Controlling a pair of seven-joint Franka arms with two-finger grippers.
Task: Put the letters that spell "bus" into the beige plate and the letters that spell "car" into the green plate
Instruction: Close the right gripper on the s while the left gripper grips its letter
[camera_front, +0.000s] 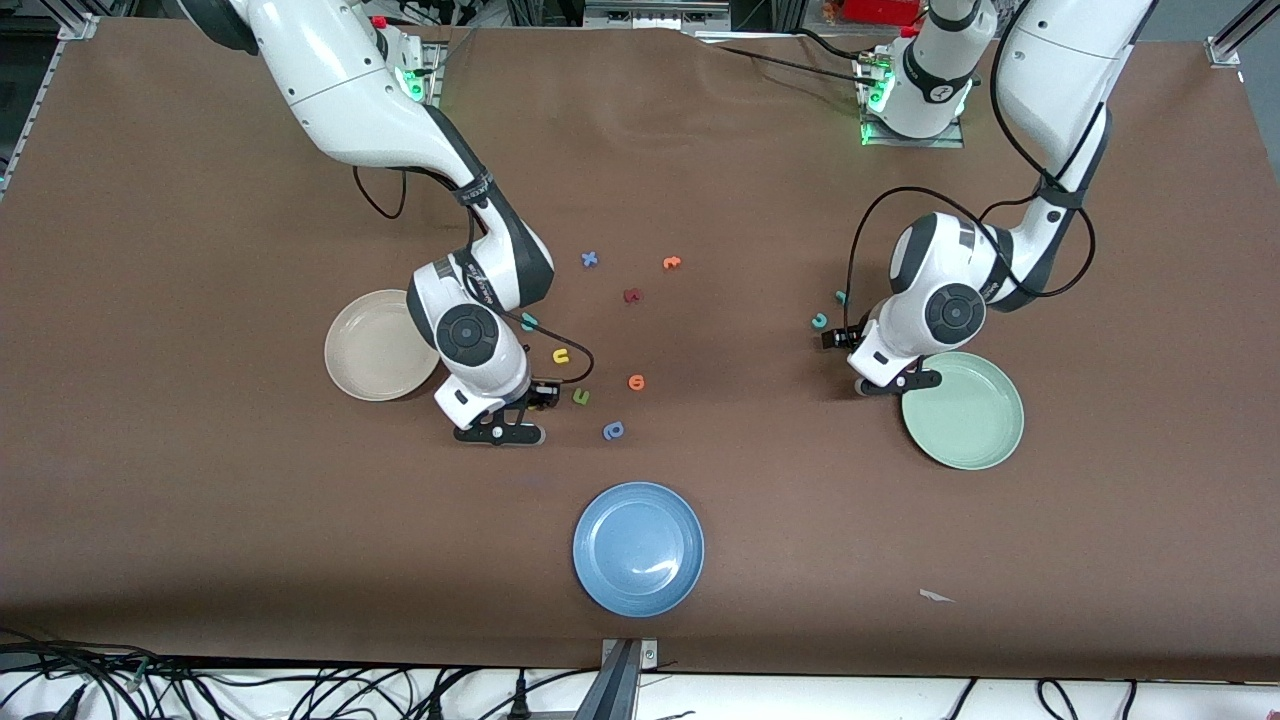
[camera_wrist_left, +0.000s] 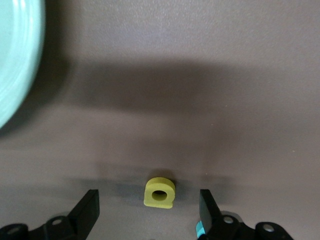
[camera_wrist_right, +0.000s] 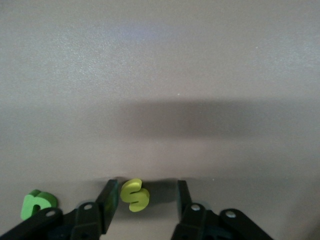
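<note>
My right gripper is low at the table, open, with the yellow s between its fingers; one finger touches the letter and the other stands apart. In the front view this gripper is near the beige plate and hides the s. My left gripper is open around the yellow a without touching it, beside the green plate. In the front view the left gripper is at the green plate's rim. The teal b, yellow u, teal c and teal r lie on the table.
A green u lies right beside the right gripper, also visible as the green u. An orange letter, a periwinkle letter, a red one and a blue x lie mid-table. A blue plate sits near the front edge.
</note>
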